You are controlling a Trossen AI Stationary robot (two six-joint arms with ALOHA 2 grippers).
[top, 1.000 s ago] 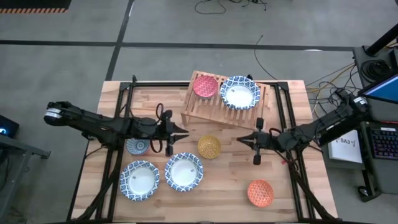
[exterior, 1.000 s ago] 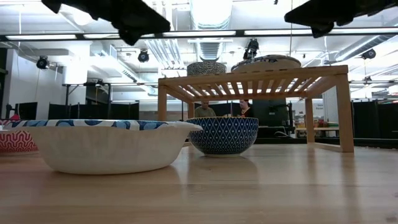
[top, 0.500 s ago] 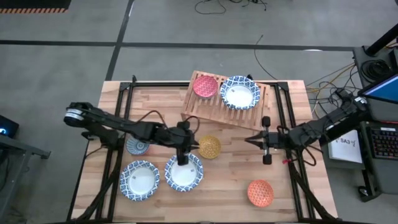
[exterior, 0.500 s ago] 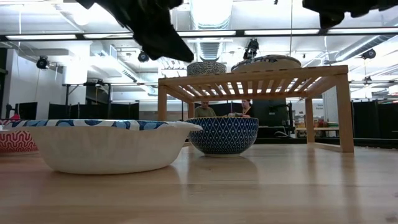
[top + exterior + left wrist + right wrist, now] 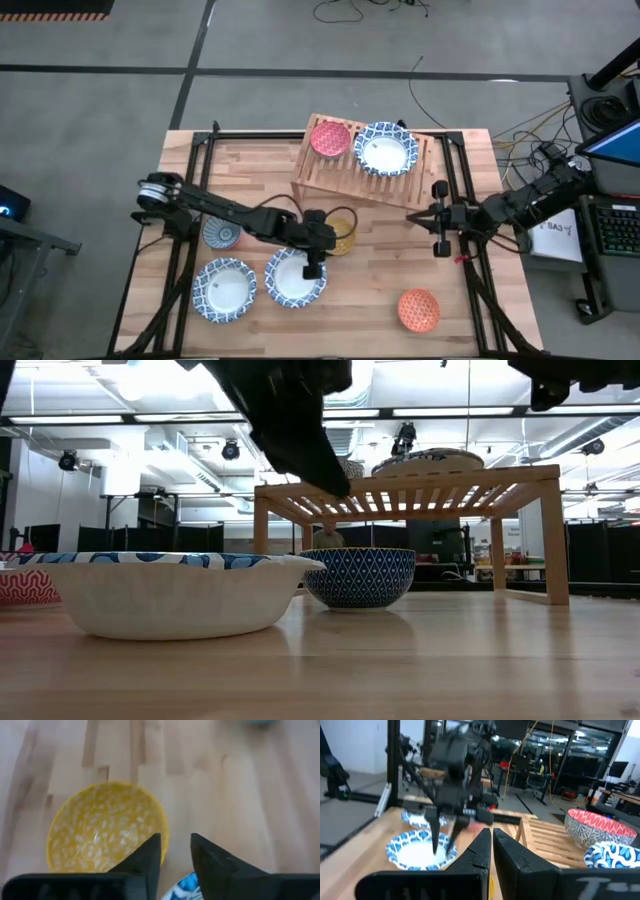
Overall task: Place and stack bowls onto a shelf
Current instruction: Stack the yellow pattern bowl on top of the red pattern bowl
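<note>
My left gripper [image 5: 315, 262] points down, open by a narrow gap, above the far rim of a wide blue-and-white bowl [image 5: 296, 279] and beside the yellow bowl [image 5: 338, 236]. In the left wrist view its tips [image 5: 176, 845] stand next to the yellow bowl [image 5: 102, 832]. In the low view it [image 5: 338, 482] hangs well above the table. My right gripper [image 5: 412, 216] is shut and waits right of the shelf. The slatted shelf [image 5: 340, 175] carries a pink-red bowl [image 5: 329, 137] and a wide blue-and-white bowl [image 5: 386, 149].
Standing on the plank table are a second wide bowl [image 5: 224, 290], a small blue-patterned bowl [image 5: 221, 236] under the left arm, and an orange bowl [image 5: 418, 310] near the right near corner. Black frame rails [image 5: 455, 180] run along both table sides. One person sits in the room beyond the shelf.
My left gripper has swung from beside the small blue-patterned bowl toward the table's right and near edge, tipping from level to pointing down and coming lower over the wide bowl by the yellow bowl. My right gripper has drawn back toward the table's right edge. No bowl has moved.
</note>
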